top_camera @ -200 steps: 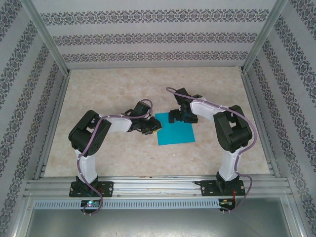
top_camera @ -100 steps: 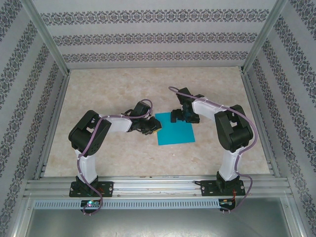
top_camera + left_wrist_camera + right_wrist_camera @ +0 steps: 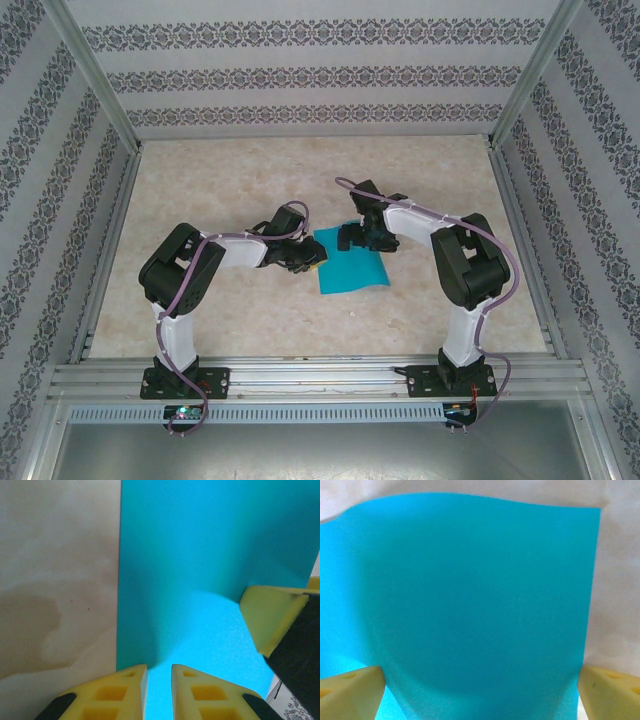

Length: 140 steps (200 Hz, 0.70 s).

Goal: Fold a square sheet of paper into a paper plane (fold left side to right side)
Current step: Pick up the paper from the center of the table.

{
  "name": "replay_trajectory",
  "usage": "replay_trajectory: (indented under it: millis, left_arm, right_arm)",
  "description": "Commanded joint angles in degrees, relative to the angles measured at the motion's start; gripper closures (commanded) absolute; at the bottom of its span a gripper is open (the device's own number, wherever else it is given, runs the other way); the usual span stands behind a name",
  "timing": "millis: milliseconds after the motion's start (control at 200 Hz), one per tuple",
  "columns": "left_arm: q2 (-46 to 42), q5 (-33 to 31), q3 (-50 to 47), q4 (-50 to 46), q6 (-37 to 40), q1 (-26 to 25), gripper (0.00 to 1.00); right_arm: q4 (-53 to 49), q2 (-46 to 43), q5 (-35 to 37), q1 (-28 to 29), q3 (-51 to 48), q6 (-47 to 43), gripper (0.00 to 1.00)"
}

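Observation:
The square sheet of paper is turquoise and lies on the table between both arms. Its right part bows upward; in the left wrist view the sheet rises like a wall. My left gripper rests on the sheet's left edge. Its yellow fingertips stand only a narrow gap apart, with flat paper showing through the gap. My right gripper is at the sheet's far edge, wide open. The bulging sheet spans the space between its fingertips. One right finger touches the paper. No paper plane shape shows.
The tabletop is beige marble pattern, bare around the sheet. Aluminium rails run along the near edge and posts stand at the corners. Patterned walls close in the back and both sides.
The right gripper has shifted slightly left and nearer over the sheet's far edge. The sheet's right part has buckled upward, and its near-right edge now curves. The left gripper has not moved.

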Motion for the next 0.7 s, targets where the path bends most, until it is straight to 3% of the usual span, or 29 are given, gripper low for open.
replay_trajectory:
  millis: [0,310,510,694]
  left_arm:
    - [2.32,-2.3,0.26,-2.94,0.0,-0.8,0.78]
    - [1.97,-1.98,0.02,-2.38,-0.15,-0.8,0.77]
    - [-1.02,-1.6,-0.14,-1.41,0.71,-0.16,0.64]
    - [-9.05,-2.96,-1.18,-4.06,3.74,3.1,0.52]
  right_arm:
    - [-0.39,-0.5,-3.25,1.31,-0.02,1.13,0.03]
    - [-0.59,0.48,-4.61,1.74,0.46,1.38,0.24]
    - [1.88,-1.78,-6.93,0.95,-0.81,1.2,0.48]
    - [11.44,-6.42,-13.86,-1.46,-6.58,2.07,0.6]
